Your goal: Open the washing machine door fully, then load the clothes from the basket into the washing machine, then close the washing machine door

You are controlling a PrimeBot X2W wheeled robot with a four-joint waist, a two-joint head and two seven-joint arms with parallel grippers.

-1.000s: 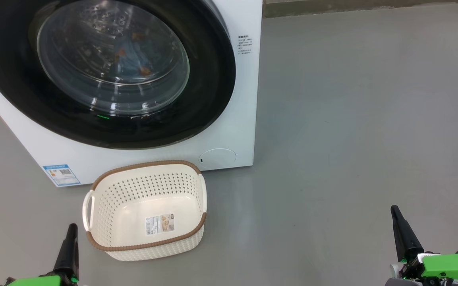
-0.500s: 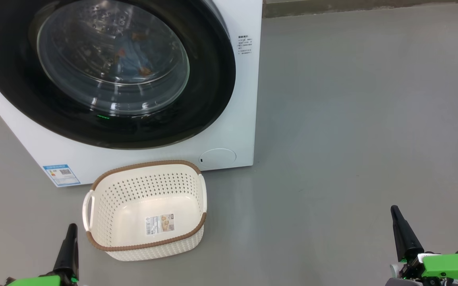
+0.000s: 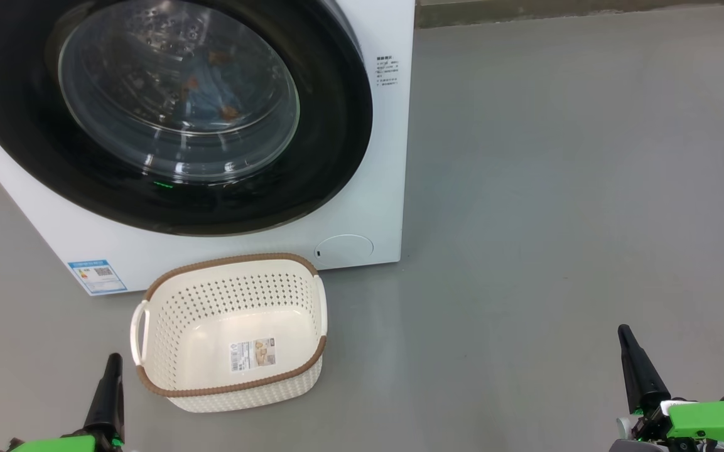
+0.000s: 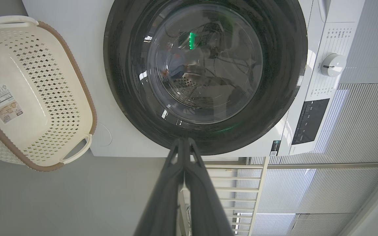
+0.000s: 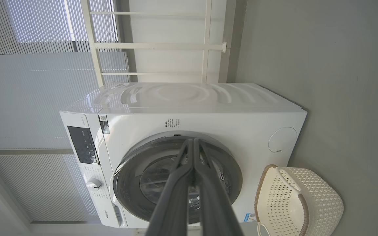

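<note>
Showing the washing machine door (image 3: 148, 125) shut flush against the washing machine (image 3: 387, 157), with the clothes (image 3: 210, 89) lying in the drum behind its glass. The basket (image 3: 230, 295), emptied, stands on the floor (image 3: 556, 188) just before the machine, presumably parked there for short transfers. I hold the left gripper (image 4: 183, 144) and right gripper (image 5: 193, 144) low and well back, fingers clenched on nothing, judging the task complete. Nothing has shifted since a second ago.
</note>
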